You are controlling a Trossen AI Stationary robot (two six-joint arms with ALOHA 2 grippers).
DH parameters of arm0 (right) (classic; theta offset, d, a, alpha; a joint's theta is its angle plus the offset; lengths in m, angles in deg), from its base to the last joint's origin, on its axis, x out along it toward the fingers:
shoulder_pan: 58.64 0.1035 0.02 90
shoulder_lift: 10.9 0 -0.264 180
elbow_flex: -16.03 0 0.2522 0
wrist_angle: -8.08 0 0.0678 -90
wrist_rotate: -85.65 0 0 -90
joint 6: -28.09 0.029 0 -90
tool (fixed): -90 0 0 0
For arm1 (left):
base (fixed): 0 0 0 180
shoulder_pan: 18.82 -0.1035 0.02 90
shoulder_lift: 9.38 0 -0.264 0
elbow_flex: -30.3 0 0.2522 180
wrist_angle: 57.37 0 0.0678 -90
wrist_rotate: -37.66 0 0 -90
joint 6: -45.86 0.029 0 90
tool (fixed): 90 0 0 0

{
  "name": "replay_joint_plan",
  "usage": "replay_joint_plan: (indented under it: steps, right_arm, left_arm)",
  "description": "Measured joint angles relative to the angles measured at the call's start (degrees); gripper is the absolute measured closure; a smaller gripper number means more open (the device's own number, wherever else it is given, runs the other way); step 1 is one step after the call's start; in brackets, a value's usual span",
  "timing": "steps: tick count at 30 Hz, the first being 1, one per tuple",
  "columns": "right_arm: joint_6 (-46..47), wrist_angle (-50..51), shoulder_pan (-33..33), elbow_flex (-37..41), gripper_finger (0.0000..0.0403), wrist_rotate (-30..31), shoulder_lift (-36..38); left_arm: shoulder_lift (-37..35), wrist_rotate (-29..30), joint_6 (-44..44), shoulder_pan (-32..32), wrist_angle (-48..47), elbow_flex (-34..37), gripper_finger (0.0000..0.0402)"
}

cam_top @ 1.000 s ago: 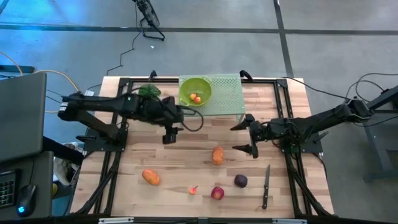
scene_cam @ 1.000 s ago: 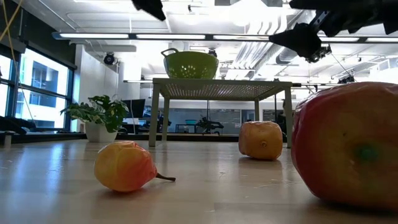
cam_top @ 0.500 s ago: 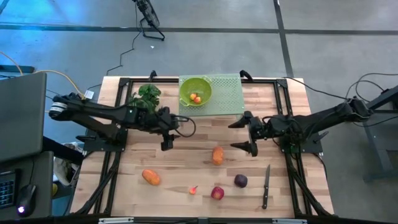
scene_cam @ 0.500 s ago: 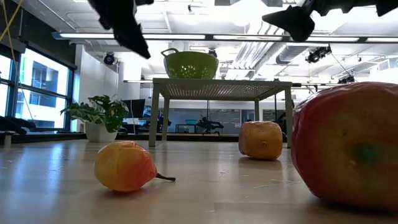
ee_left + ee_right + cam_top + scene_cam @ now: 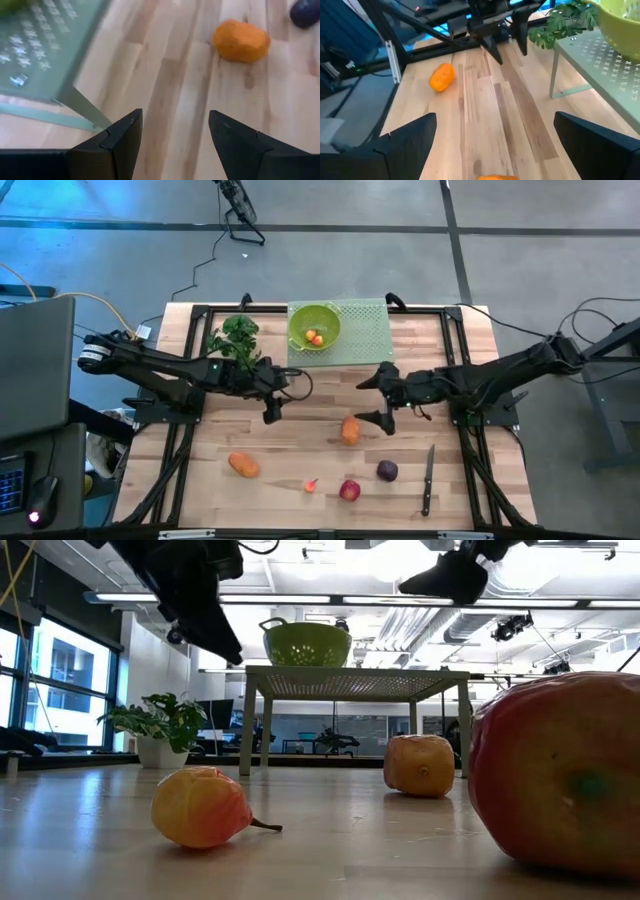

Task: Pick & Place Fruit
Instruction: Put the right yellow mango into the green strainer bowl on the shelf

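Note:
My left gripper (image 5: 272, 406) hangs open over bare table, just near of the green stand's left legs. My right gripper (image 5: 376, 397) is open wide, just right and far of an orange oblong fruit (image 5: 349, 430), which lies ahead of the left fingers too (image 5: 241, 41). A second orange fruit (image 5: 242, 465) lies near-left and shows in the right wrist view (image 5: 442, 77). A red apple (image 5: 349, 491), a dark plum (image 5: 386, 471) and a tiny orange-red bit (image 5: 311, 485) rest near the near edge. Small orange pieces (image 5: 315, 337) sit in the green colander (image 5: 314, 326).
The colander stands on a green perforated stand (image 5: 358, 332) at the far edge, its thin legs (image 5: 82, 105) close to my left fingers. A leafy plant (image 5: 236, 335) sits left of it. A black-handled knife (image 5: 428, 478) lies near-right. Bare wood lies between the arms.
My right gripper has moved toward the table's left, closing on the middle orange fruit, still open. My left gripper has drawn back a little from the stand toward the near-left and come lower, dropping into the low view. No fruit has moved.

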Motion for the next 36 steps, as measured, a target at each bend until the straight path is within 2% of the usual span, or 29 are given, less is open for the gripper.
replay_joint_plan:
  steps: [9, 15, 20, 28, 36]
  right_arm:
    - [-0.99, 8.88, 3.93, -7.63, 0.0005, 0.14, -5.28]
    - [-0.17, 16.6, 4.16, -11.75, 0.0006, -0.48, -8.13]
    - [-0.89, 23.51, 4.1, -13.86, 0.0012, -4.97, -10.03]
    - [-15.62, 24.71, 3.95, -14.42, 0.0013, -12.92, -12.25]
    - [-30.67, 24.15, 3.93, -14.42, 0.0013, -11.79, -15.38]
  left_arm:
    - [0.0, 1.06, 0.0, 0.0, 0.39, -0.02, 0.0179]
    - [0.0, 1.02, -0.01, 0.0, 0.43, -0.02, 0.0179]
    - [0.0, 0.99, 0.0, 0.0, 0.45, -0.02, 0.0179]
    - [0.0, 0.95, 0.0, 0.0, 1.46, -0.02, 0.0179]
    - [0.0, 0.95, -0.02, 0.0, 1.48, -0.02, 0.0179]
